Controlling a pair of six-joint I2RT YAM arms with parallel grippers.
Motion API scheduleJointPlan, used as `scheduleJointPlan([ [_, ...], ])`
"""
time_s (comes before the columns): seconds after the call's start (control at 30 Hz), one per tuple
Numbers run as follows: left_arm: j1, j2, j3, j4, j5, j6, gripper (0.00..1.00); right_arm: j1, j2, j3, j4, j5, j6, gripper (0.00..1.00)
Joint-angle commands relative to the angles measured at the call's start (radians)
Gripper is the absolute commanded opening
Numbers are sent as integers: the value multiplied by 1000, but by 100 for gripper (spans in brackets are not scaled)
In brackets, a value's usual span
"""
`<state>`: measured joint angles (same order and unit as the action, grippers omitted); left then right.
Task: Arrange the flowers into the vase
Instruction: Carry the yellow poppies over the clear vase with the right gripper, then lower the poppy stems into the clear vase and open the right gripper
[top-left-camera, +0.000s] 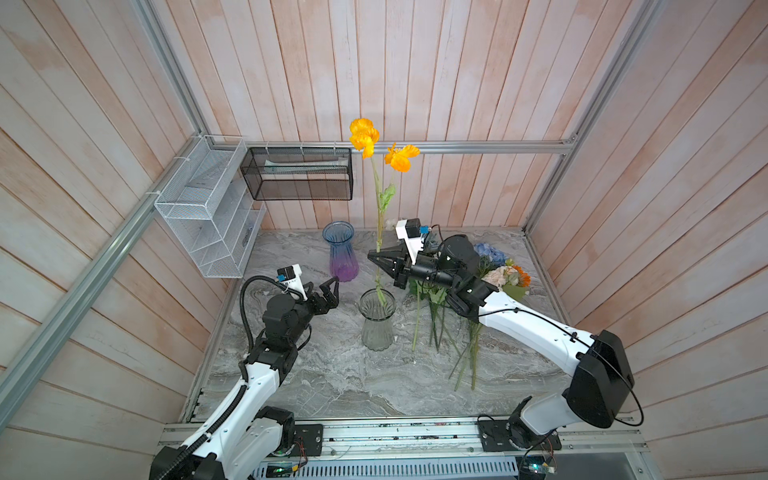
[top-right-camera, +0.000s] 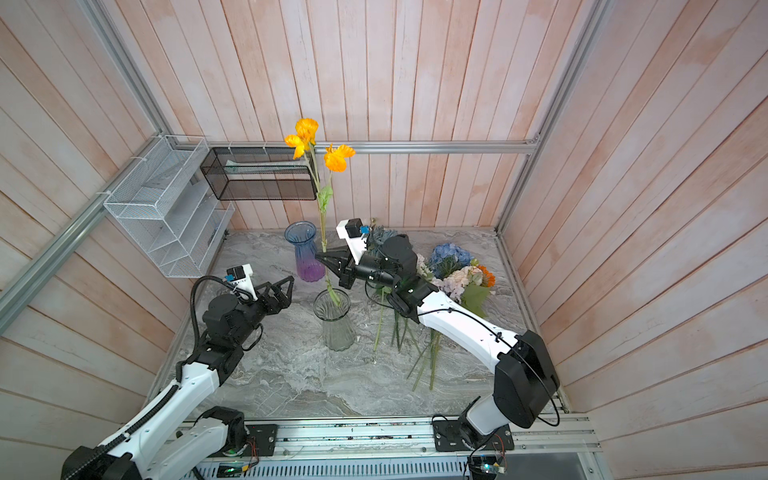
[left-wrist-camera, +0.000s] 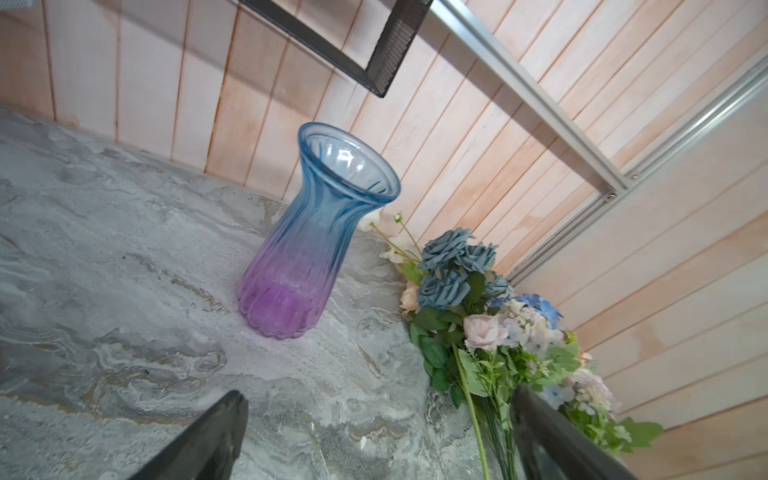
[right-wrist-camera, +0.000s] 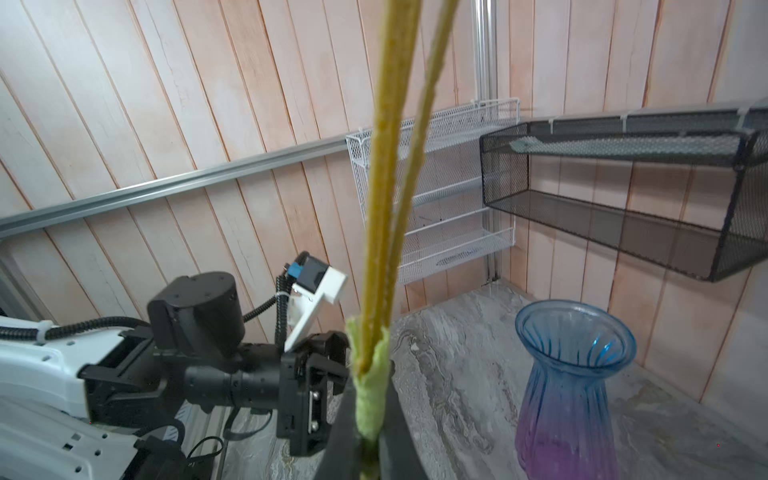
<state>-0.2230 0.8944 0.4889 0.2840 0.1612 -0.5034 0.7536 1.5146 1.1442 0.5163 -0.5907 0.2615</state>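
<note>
A clear glass vase (top-left-camera: 376, 322) (top-right-camera: 336, 322) stands mid-table. My right gripper (top-left-camera: 374, 255) (top-right-camera: 322, 258) (right-wrist-camera: 369, 401) is shut on the stem of an orange poppy bunch (top-left-camera: 379, 216). The stem stands upright with its blooms (top-left-camera: 365, 135) (top-right-camera: 305, 137) high above, and its lower end dips into the clear vase's mouth. The other flowers (top-left-camera: 505, 274) (top-right-camera: 457, 270) (left-wrist-camera: 478, 316) lie in a pile at the back right, partly under the right arm. My left gripper (top-left-camera: 330, 291) (top-right-camera: 286, 286) (left-wrist-camera: 378, 395) hangs open and empty left of the clear vase.
A blue-and-purple glass vase (top-left-camera: 340, 251) (top-right-camera: 305, 251) (left-wrist-camera: 316, 232) (right-wrist-camera: 573, 386) stands empty behind the clear one. A white wire rack (top-left-camera: 203, 208) and a black mesh shelf (top-left-camera: 299, 172) hang on the walls at the back left. Loose green stems (top-left-camera: 436, 328) reach forward on the marble table (top-left-camera: 332, 382).
</note>
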Motion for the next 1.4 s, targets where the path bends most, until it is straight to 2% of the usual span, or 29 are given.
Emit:
scheduleJointPlan([
  [0.0,2,-55,-10,43,103,40,100,35,4,-56,73,49,-26,0],
  [0.17,-14,-97,19,79,240,56,100,73,2,-107,15,135,-73,0],
  [0.4,-122,-59,88,81,282,120,100,106,36,-81,-125,205,-126,0],
  [0.53,-146,-6,130,129,315,121,95,133,35,-72,-180,256,-175,0],
  [0.73,-153,76,185,176,315,125,73,141,21,-85,-198,275,-184,0],
  [0.87,-154,122,204,181,307,109,53,154,12,-91,-201,306,-203,0],
  [1.1,-154,130,217,187,307,92,44,164,15,-91,-213,320,-231,0],
  [1.37,-156,129,230,172,307,80,12,170,17,-91,-218,342,-245,0],
])
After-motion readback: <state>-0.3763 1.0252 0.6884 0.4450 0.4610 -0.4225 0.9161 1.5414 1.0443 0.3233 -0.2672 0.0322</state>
